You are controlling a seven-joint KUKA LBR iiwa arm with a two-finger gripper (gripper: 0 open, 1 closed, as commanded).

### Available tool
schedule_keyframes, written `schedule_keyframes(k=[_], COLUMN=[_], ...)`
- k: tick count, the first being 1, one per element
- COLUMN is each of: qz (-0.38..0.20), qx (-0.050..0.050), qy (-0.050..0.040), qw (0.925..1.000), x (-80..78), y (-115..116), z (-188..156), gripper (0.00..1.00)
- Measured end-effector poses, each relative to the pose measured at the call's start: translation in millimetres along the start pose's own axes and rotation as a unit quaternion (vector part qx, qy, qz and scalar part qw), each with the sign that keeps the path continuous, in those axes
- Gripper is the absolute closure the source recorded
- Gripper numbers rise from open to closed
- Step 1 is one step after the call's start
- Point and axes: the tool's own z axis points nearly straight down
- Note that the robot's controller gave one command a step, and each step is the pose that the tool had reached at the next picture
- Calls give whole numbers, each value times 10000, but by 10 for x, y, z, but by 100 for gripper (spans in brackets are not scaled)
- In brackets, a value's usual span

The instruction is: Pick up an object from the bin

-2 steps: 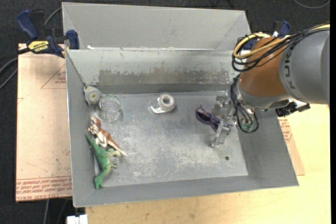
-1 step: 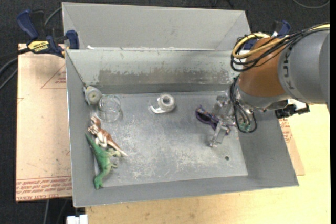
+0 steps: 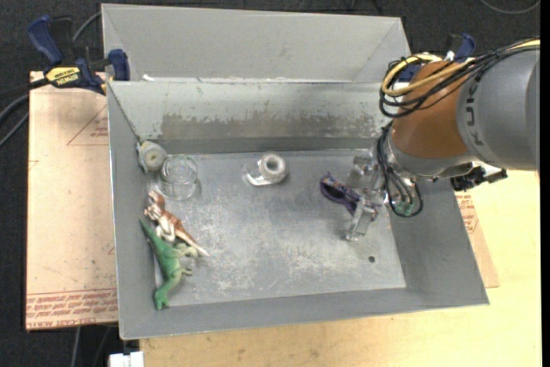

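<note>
My gripper is low in the right part of the bin, close to the floor. A small purple thing with curved limbs lies right against its left side; whether it is gripped I cannot tell. A silver ring-shaped piece on a flat tab lies to the left of that, near the back wall.
A clear glass cup and a small grey round knob sit in the back left corner. A brown and white toy dinosaur and a green toy dinosaur lie along the left wall. The arm reaches in over the right rim.
</note>
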Motion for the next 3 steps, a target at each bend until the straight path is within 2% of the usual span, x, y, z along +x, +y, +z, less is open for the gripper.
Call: schedule_keyframes(k=[1,3], qz=[159,189], qx=[-6,-5], qy=[0,3], qw=[9999,9998], x=[4,7], y=[10,11], z=[-2,-13], gripper=[100,100])
